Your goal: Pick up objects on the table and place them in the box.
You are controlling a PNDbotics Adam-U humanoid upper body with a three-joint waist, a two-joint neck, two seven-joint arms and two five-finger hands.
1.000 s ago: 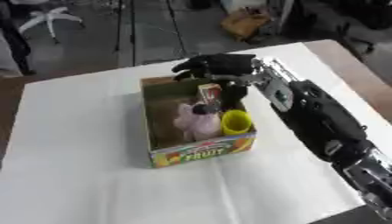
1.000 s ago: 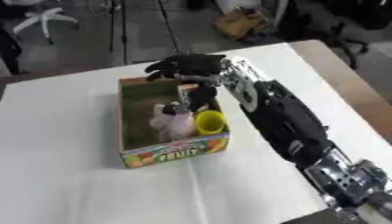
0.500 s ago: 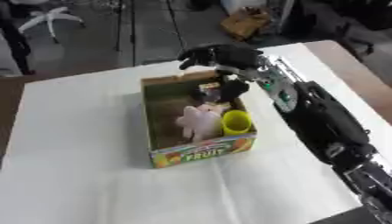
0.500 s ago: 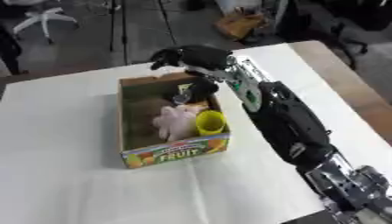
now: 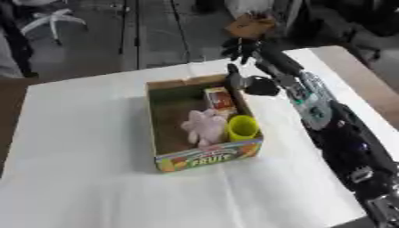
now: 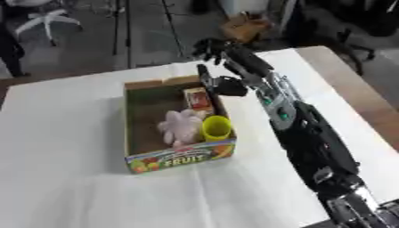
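Observation:
A cardboard box [image 5: 206, 158] with a "FRUIT" label on its front stands in the middle of the white table [image 5: 78, 133]. Inside lie a pink plush toy [image 5: 201, 127], a yellow cup [image 5: 242, 128] in the front right corner, and a small orange-red carton [image 5: 221, 99] at the back right. My right arm reaches in from the lower right. My right hand [image 5: 242, 48] hovers above the box's far right corner, fingers spread and holding nothing, thumb hanging toward the rim. No left hand shows.
The table's far edge runs just behind the box, with grey floor beyond. An office chair [image 5: 53, 18] stands at the upper left and a brown cardboard box [image 5: 251, 26] on the floor behind my hand. A brown strip [image 5: 366, 84] borders the table's right side.
My right hand has lifted from over the box's back part and drawn away toward the far right, fingers spreading. The carton now lies uncovered in the box.

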